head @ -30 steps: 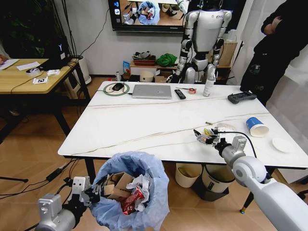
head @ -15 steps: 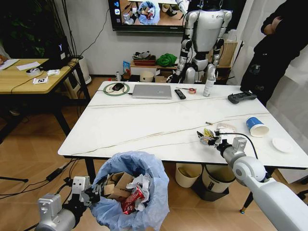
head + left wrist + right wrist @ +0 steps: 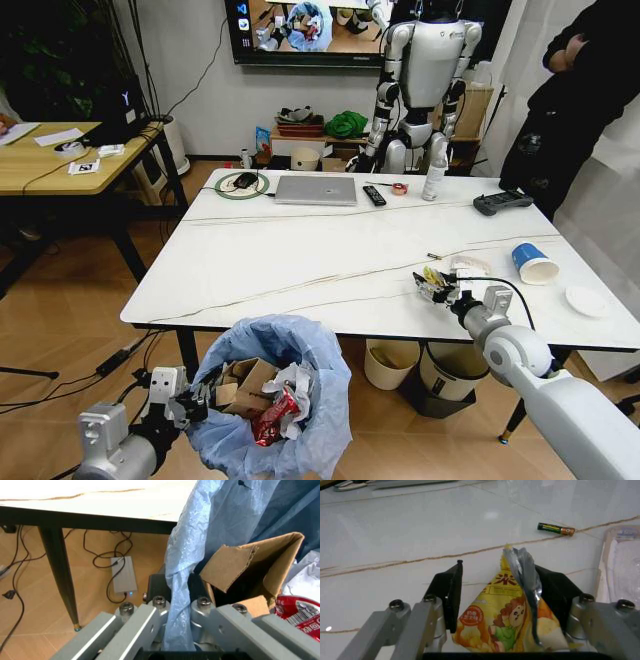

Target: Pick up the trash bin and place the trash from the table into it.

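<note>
The left gripper point(image 3: 190, 402) pinches the blue-bag rim of the trash bin point(image 3: 275, 400), held below the table point(image 3: 300, 260) edge and already holding cardboard, paper and a red wrapper. The right gripper point(image 3: 437, 288) is closing around a yellow wrapper point(image 3: 507, 620) over the tabletop; a paper cup point(image 3: 533, 263) is not yet collected.

Head camera overlooks the table point(image 3: 300, 250); wrist cameras (2) sit close.
</note>
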